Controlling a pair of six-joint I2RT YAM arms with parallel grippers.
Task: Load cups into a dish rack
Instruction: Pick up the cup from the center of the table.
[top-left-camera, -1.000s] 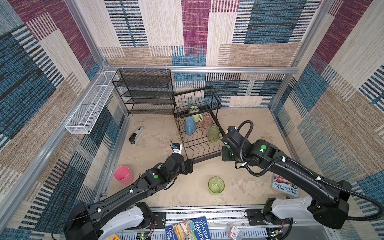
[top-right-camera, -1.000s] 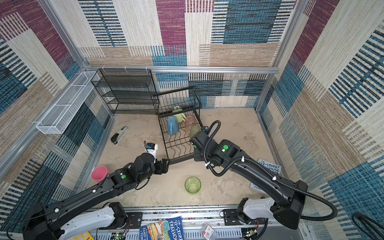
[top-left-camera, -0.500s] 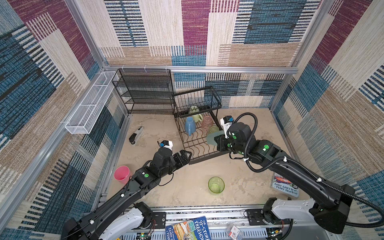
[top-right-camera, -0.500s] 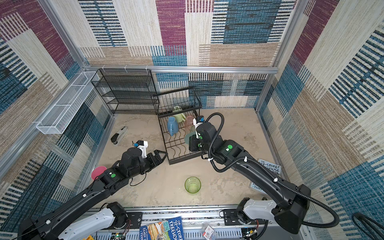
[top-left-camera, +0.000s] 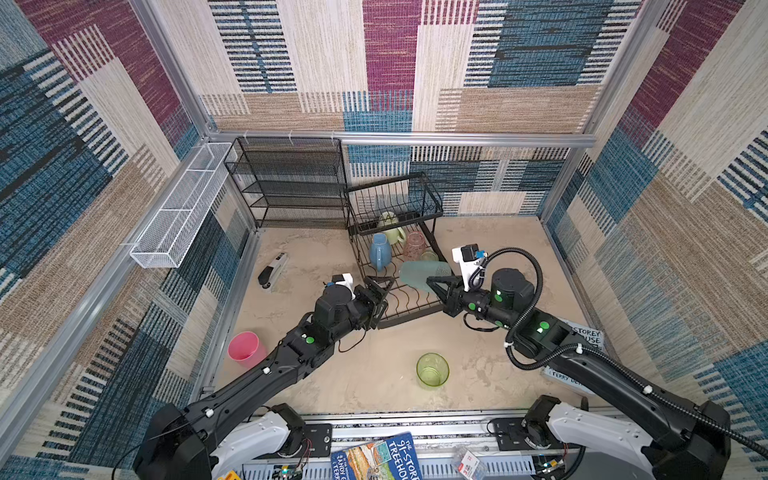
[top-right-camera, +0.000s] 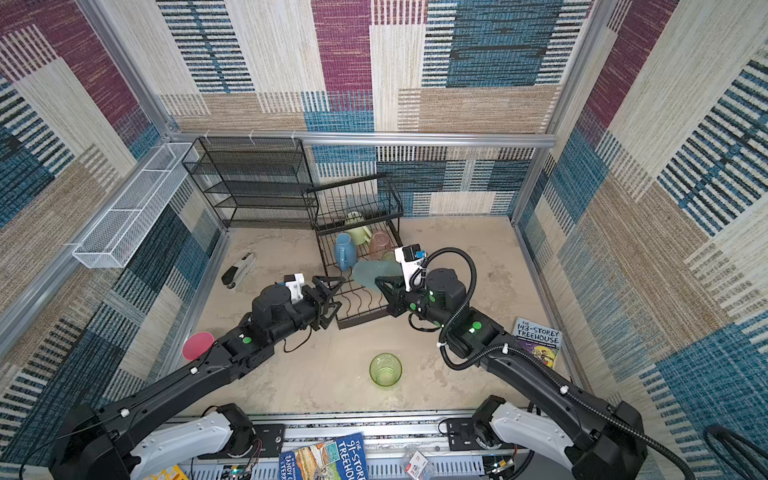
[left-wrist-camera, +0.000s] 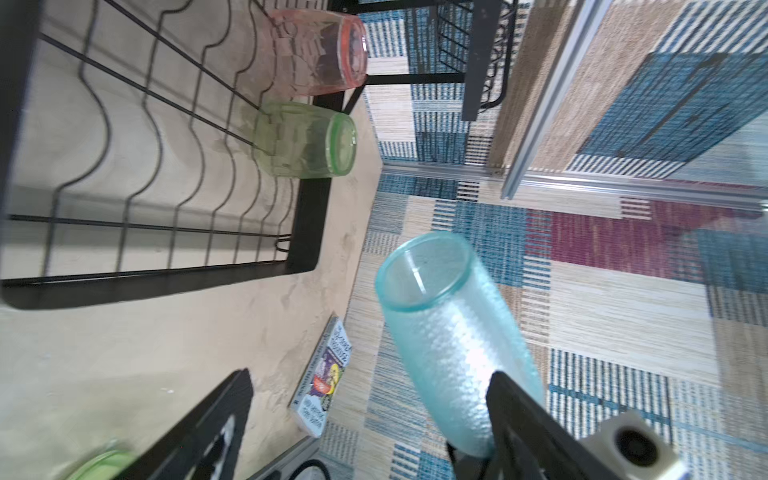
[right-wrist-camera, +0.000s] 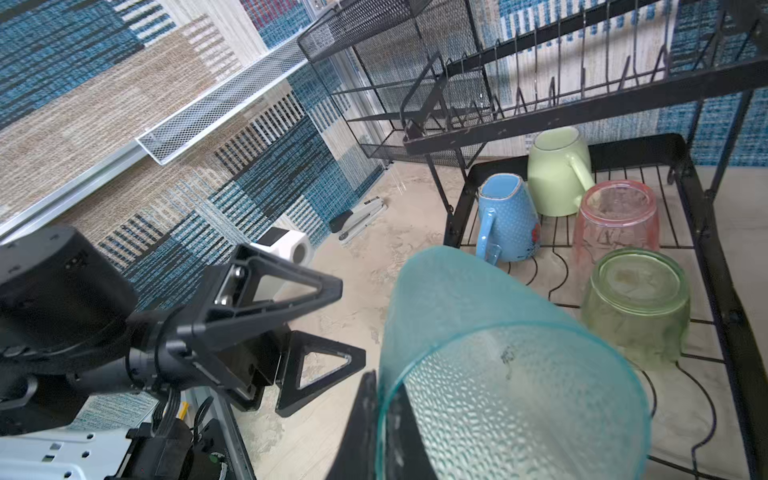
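Gripping the teal tumbler (top-left-camera: 417, 276) at one end, the right gripper (top-left-camera: 435, 286) is clamped on the cup wall. The cup lies nearly on its side in the air, above the front part of the lower tray of the dish rack (top-left-camera: 409, 318). The left wrist view shows it clear of the tray's wavy wires.

Four cups stand upside down at the back of the same tray:
- a pale green mug (right-wrist-camera: 557, 174)
- a light blue flowered mug (right-wrist-camera: 509, 224), just beside the pale green mug
- a translucent pink tumbler (right-wrist-camera: 615, 220)
- a green tumbler (right-wrist-camera: 636, 307), the nearest of the four to the held cup

The left gripper (top-left-camera: 384, 297) sits just off the tray's front corner on its own side. Its jaws are spread wide and hold nothing.

On the sandy table (top-left-camera: 374, 374), a second green tumbler (top-left-camera: 432, 369) stands well apart from the rack, between the two arms. An opaque pink cup (top-left-camera: 245, 349) stands near the table's left edge. A black-and-white stapler (top-left-camera: 272, 270) lies left of the rack. A black mesh shelf unit (top-left-camera: 291, 183) stands against the back wall.
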